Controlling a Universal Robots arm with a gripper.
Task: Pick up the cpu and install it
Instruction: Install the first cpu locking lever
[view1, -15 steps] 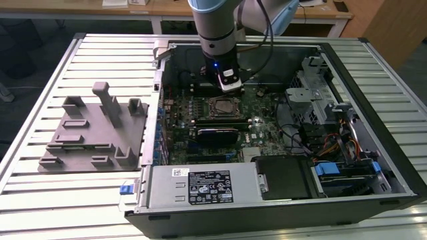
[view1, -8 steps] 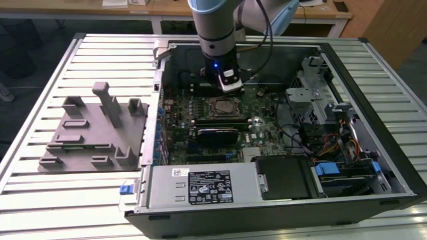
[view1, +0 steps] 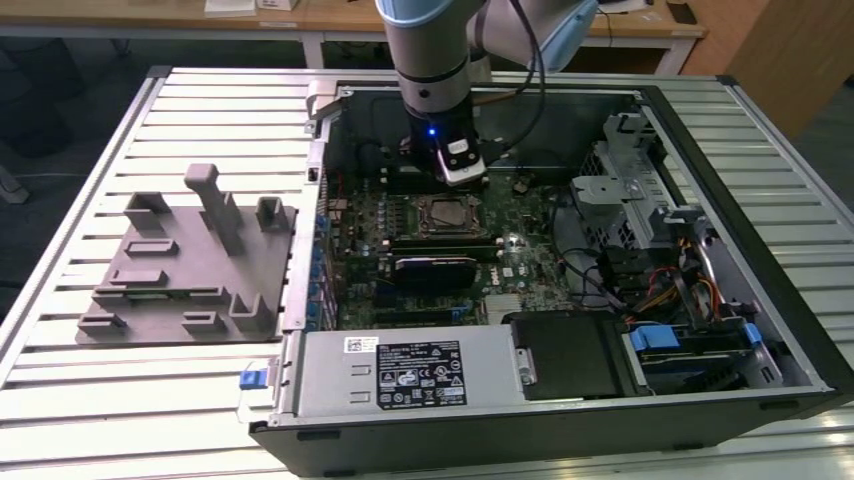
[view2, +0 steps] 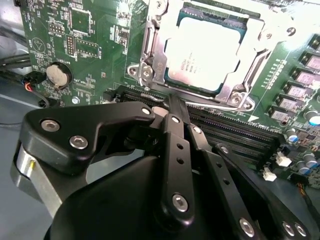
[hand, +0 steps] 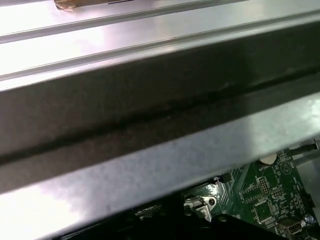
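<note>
The cpu (view2: 202, 55) lies flat inside the metal-framed socket (view2: 150, 55) on the green motherboard, silvery top up. In the exterior view the cpu (view1: 445, 212) sits mid-board in the open computer case. My gripper (view1: 461, 172) hangs just above the board, a little beyond the socket toward the case's back wall. In the second wrist view the black fingers (view2: 172, 120) meet at their tips, so the gripper (view2: 172, 102) is shut with nothing between them, close beside the socket's edge.
A grey plastic tray with upright posts (view1: 187, 260) stands on the slatted table at the exterior view's left. The power supply (view1: 400, 370), drive cage (view1: 641, 190) and cables (view1: 654, 290) crowd the case. Memory slots (view2: 240, 132) run beside the socket. The case wall (hand: 150, 115) is near.
</note>
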